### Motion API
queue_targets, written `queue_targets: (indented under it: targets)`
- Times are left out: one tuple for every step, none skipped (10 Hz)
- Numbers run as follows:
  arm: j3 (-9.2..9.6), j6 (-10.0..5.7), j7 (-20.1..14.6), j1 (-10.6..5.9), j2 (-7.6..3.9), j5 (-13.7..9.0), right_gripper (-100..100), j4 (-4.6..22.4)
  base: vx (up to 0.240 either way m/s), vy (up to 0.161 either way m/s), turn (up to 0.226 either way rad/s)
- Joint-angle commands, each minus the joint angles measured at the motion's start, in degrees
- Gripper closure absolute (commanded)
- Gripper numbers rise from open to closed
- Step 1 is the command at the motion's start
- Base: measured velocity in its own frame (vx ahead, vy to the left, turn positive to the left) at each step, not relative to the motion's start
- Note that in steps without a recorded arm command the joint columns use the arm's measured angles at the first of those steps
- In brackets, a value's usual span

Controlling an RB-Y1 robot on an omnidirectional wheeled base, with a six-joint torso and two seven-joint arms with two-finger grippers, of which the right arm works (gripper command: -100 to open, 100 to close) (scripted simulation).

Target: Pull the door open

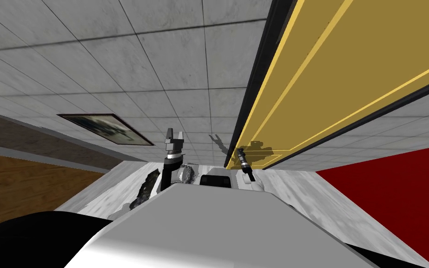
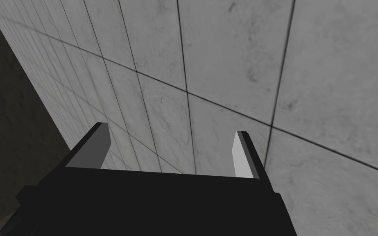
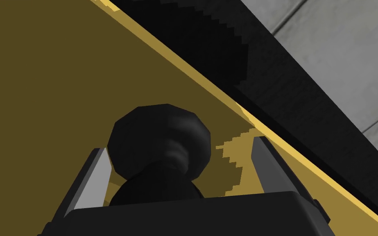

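Observation:
A yellow door [image 1: 348, 60] in a dark frame [image 1: 260, 70] stands to my right, beside a grey tiled wall. My right gripper [image 1: 241, 153] reaches up to the door near its edge. In the right wrist view the door [image 3: 61, 82] is close ahead. A black round knob [image 3: 159, 139] sits between the fingers of the right gripper [image 3: 179, 144], nearer one finger than the other. The fingers stand wide apart, open. My left gripper [image 1: 174, 135] is raised facing the tiled wall. In the left wrist view it [image 2: 172, 129] is open with nothing between its fingers.
The grey tiled wall [image 1: 139, 56] runs left of the door and carries a framed picture [image 1: 106, 129]. A red surface [image 1: 394, 195] lies at the right and a brown wooden surface [image 1: 23, 186] at the left.

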Motion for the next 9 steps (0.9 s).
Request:
queue_targets:
  targets:
    - [1.46, 0.61, -2.08, 0.52, 1.16, 0.02, 100, -1.27, -0.024, 0.002, 0.028]
    - [2.09, 0.54, -3.96, 0.38, 0.94, -0.93, 100, -1.04, -0.024, -0.004, 0.051]
    - [2.09, 0.54, -4.43, 0.38, 0.94, -0.93, 100, -1.04, -0.026, -0.019, 0.004]
    - [2.09, 0.54, -4.43, 0.38, 0.94, -0.93, 100, -1.04, -0.031, 0.007, 0.038]
    - [2.72, 0.48, -6.75, 0.24, 0.73, -1.87, 100, -0.81, -0.031, 0.033, 0.063]
    - [3.35, 0.41, -8.17, 0.10, 0.52, -2.82, 100, -0.58, -0.040, 0.031, 0.078]
    - [3.35, 0.41, -9.14, 0.10, 0.52, -2.82, 100, -0.58, -0.033, 0.024, 0.051]
    - [3.98, 0.35, -11.18, -0.04, 0.30, -3.77, 100, -0.34, -0.039, 0.017, 0.037]
    - [3.28, 0.34, -7.98, -0.12, 0.42, -3.02, -100, -0.21, -0.057, 0.007, 0.015]
